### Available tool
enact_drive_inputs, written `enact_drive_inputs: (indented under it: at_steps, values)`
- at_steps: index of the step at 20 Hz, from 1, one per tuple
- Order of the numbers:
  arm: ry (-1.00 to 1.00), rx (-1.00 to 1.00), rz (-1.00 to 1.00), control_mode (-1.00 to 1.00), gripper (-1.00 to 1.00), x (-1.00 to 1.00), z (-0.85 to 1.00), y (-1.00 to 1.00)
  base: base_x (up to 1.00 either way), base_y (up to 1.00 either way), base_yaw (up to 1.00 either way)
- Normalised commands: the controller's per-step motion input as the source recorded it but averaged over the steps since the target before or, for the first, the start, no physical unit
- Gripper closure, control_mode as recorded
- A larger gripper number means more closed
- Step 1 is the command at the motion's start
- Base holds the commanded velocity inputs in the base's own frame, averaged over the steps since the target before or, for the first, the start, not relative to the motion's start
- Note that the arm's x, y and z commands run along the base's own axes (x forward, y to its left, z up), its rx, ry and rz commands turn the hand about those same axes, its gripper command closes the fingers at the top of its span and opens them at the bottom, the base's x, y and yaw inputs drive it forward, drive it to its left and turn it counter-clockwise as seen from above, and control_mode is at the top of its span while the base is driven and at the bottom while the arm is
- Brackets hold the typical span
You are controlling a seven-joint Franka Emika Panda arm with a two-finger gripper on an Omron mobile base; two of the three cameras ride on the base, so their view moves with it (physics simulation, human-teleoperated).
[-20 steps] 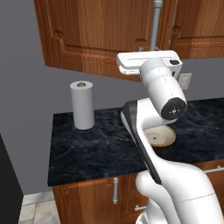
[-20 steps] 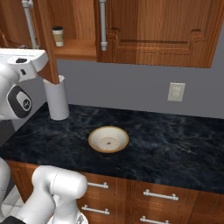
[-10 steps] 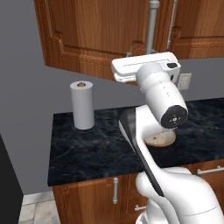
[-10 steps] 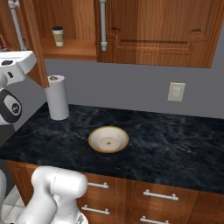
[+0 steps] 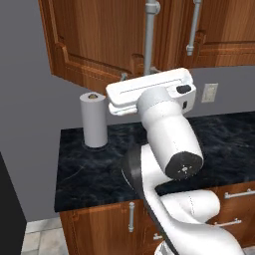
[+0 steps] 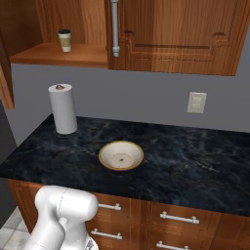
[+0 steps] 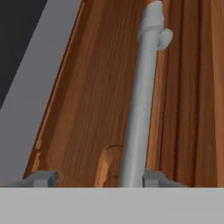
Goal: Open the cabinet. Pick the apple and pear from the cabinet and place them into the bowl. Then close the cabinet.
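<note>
One bowl (image 6: 121,156) and one paper roll (image 6: 63,109) are seen on the counter (image 6: 195,156), while the raised arm's open fingers (image 7: 43,178) are held around one cabinet (image 5: 99,45) handle (image 7: 141,105).

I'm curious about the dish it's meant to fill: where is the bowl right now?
In the right base view the bowl sits empty on the dark counter, near its middle, right of the paper towel roll and below the cabinet.

Bowl (image 6: 121,156) on counter (image 6: 195,156), paper roll (image 6: 63,108) to its left, cup (image 6: 64,40) in cabinet (image 6: 180,34) above.
</note>
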Motion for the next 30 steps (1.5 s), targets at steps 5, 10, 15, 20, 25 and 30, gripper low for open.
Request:
enact_drive_inputs:
  at_steps: [5,10,15,20,25,30]
  values:
    - [-0.04,0.00,-0.11,-1.00,-1.00,-0.95,0.00,-0.04,0.00,0.00,0.00]
    - [-0.01,0.00,0.00,-1.00,-1.00,-0.15,0.00,0.01,0.00,0.00,0.00]
    - [-0.04,0.09,-0.18,-1.00,-1.00,-0.90,0.00,-0.53,0.00,0.00,0.00]
    - [0.00,0.23,-0.21,-1.00,-1.00,-0.51,0.02,-0.92,0.00,0.00,0.00]
    - [0.01,0.21,-0.11,-1.00,-1.00,-0.08,0.00,-0.98,0.00,0.00,0.00]
    - [0.01,0.21,0.01,-1.00,-1.00,0.00,0.00,-0.93,0.00,0.00,0.00]
